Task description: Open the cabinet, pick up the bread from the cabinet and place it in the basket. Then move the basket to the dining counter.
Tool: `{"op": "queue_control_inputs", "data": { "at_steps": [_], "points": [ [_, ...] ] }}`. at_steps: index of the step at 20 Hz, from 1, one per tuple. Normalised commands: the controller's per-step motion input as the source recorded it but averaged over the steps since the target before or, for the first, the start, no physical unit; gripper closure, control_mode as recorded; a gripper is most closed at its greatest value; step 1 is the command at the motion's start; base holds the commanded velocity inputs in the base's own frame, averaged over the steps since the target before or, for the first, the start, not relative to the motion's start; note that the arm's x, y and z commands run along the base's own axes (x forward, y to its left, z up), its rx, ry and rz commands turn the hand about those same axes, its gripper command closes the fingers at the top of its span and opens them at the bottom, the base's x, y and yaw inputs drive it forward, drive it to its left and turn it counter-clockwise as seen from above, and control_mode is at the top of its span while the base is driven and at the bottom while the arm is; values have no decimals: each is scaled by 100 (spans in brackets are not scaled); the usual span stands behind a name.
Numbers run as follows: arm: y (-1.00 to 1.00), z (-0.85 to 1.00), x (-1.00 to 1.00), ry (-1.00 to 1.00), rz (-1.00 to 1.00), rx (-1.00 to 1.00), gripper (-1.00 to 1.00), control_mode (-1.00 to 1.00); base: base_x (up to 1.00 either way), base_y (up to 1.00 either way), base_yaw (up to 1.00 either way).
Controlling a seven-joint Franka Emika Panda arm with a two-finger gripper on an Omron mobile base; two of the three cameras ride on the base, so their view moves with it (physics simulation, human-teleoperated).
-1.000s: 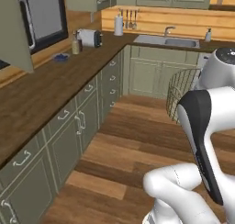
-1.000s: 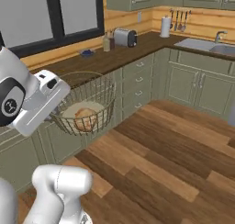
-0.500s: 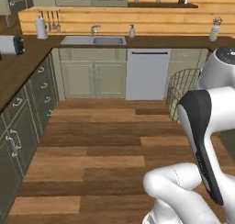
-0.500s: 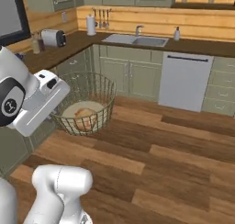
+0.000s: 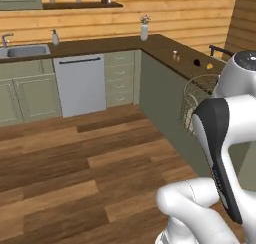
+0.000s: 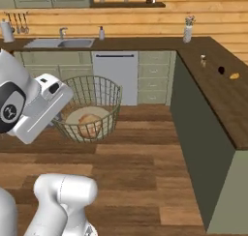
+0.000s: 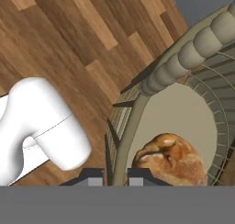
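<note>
My gripper (image 7: 115, 175) is shut on the rim of the grey wire basket (image 7: 183, 58), whose rim wire runs down between the two fingertips. I hold the basket (image 6: 104, 85) up above the wooden floor, in front of my white hand. The golden-brown bread (image 6: 88, 125) lies on its pale bottom, and in the hand view the bread (image 7: 172, 161) sits just beside the fingers. In the left base view the basket (image 5: 197, 95) peeks out from behind my arm. The dining counter (image 6: 220, 92) with its dark brown top runs along the right, and the dining counter (image 5: 167, 48) meets the back wall. The cabinet is out of view.
A sink (image 6: 60, 43) and a white dishwasher (image 6: 115, 73) line the back wall. A vase (image 6: 187, 32) stands at the corner of the counter. Small items, one of them orange (image 6: 234, 76), lie on the dark top. Wooden floor (image 6: 145, 172) spreads out between me and the counters.
The whole picture has swept sideways as the base turned: the toaster counter left the view, sink and dishwasher slid left, the dining counter came in at the right. The basket stays in my grip.
</note>
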Motion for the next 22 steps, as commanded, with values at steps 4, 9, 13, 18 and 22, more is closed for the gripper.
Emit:
{"op": "queue_control_inputs", "data": {
  "at_steps": [4, 9, 13, 18, 22],
  "points": [
    [0, 0, 0, 0, 0, 0, 100, 100, 45, -82, -40],
    [0, 0, 0, 0, 0, 0, 100, 100, 60, -87, -19],
    [0, 0, 0, 0, 0, 0, 100, 100, 63, -77, 0],
    [0, 0, 0, 0, 0, 0, 100, 100, 18, -77, 16],
    [0, 0, 0, 0, 0, 0, 100, 100, 7, -76, 27]
  ]
}}
